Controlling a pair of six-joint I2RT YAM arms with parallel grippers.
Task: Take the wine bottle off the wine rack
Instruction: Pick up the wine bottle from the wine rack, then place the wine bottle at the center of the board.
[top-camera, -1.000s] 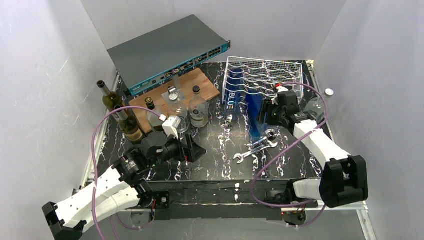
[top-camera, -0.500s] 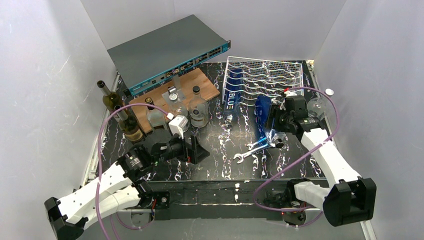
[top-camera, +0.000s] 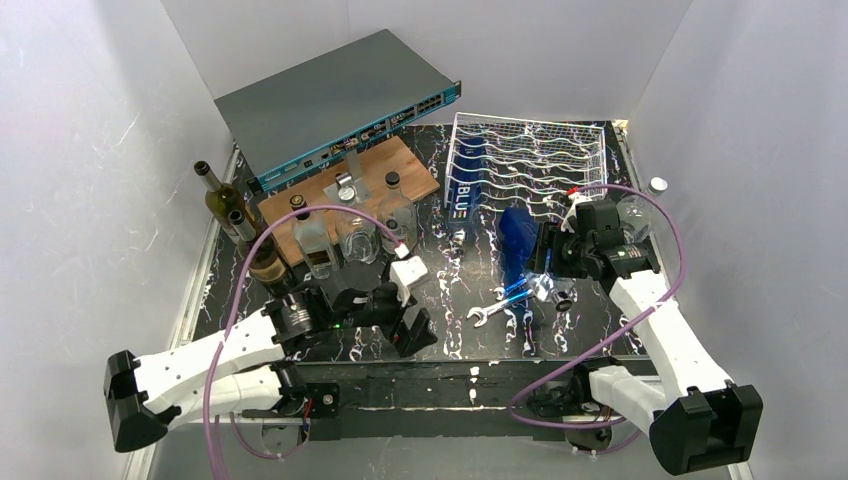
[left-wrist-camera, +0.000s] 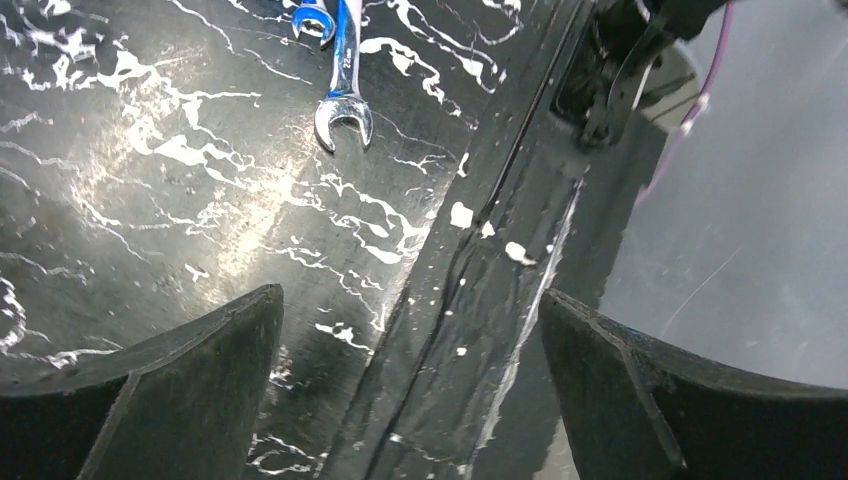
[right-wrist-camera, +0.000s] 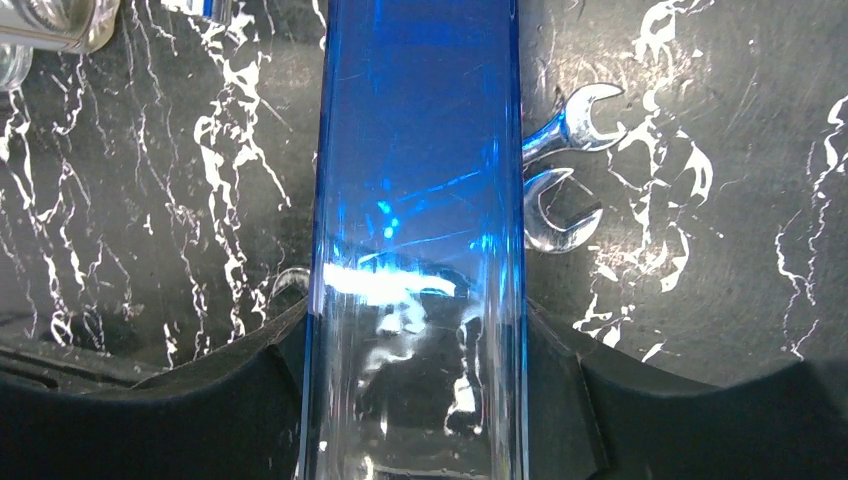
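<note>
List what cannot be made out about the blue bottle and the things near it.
Blue bottle: right wrist view, neck and base cut off by top and bottom edges.
Wrenches: right wrist view, handles hidden behind the bottle.
Right pincer: top view, fingertips hidden by its own body and the bottle.
Small white object: top view, too small to identify.

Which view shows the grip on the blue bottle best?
Right wrist: the blue bottle fills the frame, with the right gripper closed on both its sides. The top view shows the whole bottle, small, just in front of the wine rack. The left wrist view misses it.
</note>
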